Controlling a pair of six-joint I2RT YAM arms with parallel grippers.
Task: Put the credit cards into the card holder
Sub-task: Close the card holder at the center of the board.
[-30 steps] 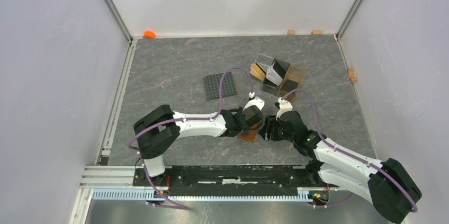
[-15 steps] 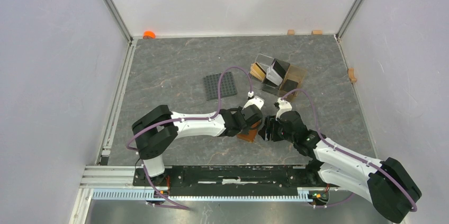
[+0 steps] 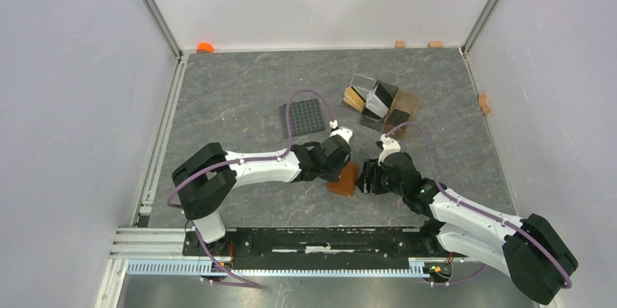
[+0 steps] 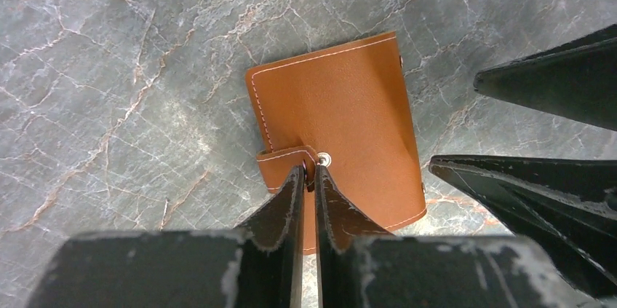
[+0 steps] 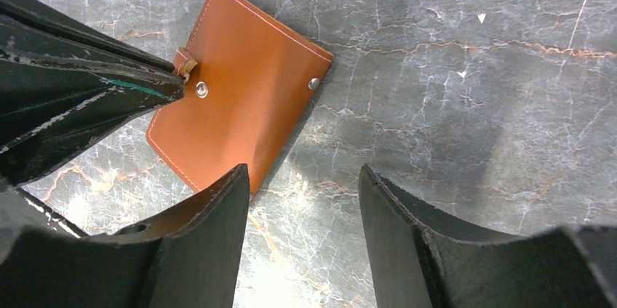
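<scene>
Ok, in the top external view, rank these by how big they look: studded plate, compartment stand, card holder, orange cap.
Largest to smallest:
1. compartment stand
2. studded plate
3. card holder, partly hidden, yet clearly smaller than the plate
4. orange cap, farthest from the camera

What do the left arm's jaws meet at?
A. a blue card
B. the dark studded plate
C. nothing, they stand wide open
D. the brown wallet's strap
D: in the left wrist view the left jaws, almost shut, pinch the strap beside the snap stud of the wallet.
</scene>
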